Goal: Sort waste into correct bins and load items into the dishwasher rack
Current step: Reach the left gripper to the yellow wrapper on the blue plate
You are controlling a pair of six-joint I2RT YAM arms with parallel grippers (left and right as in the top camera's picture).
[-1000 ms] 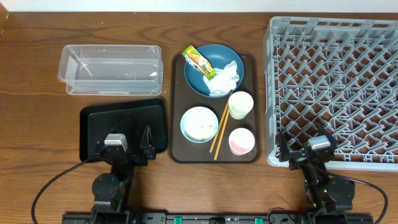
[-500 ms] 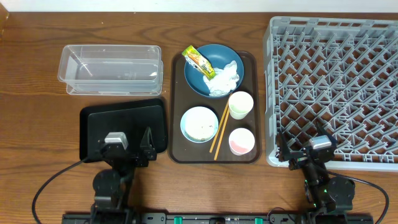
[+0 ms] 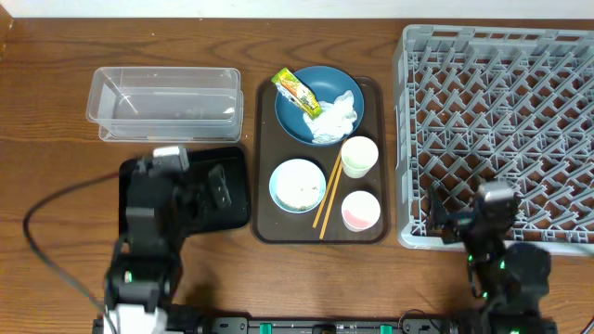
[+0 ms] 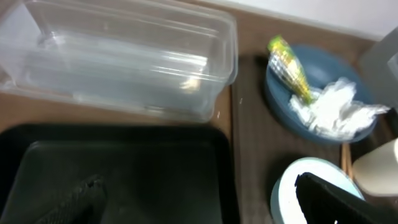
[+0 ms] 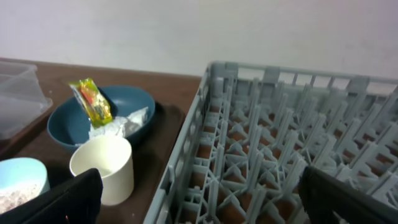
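The dark blue plate [image 3: 311, 109] holds the crumpled tissue [image 3: 337, 116] and the yellow-green wrapper [image 3: 297, 91] at the back of the brown tray. The pale bowl [image 3: 297, 186], chopsticks [image 3: 327, 195], white cup [image 3: 359, 156] and pink-inside cup [image 3: 360, 211] sit in front of it. The clear tub [image 3: 165, 102] is at the back left, with the black tray [image 3: 237, 186] in front of it. My left gripper [image 3: 181, 184] is open and empty over the black tray [image 4: 124, 162]. My right gripper [image 3: 467, 211] is open and empty at the rack's [image 3: 501, 121] front edge.
The brown serving tray [image 3: 263, 139] lies between the bins and the rack. In the right wrist view the white cup [image 5: 106, 165], the plate [image 5: 71, 121] and the bowl [image 5: 18, 183] with whitish scraps are left of the rack's wall [image 5: 186, 168].
My left arm has moved away from the table's front edge and now hangs over the black tray. My right arm has shifted slightly right and forward toward the rack. Both grippers stay open.
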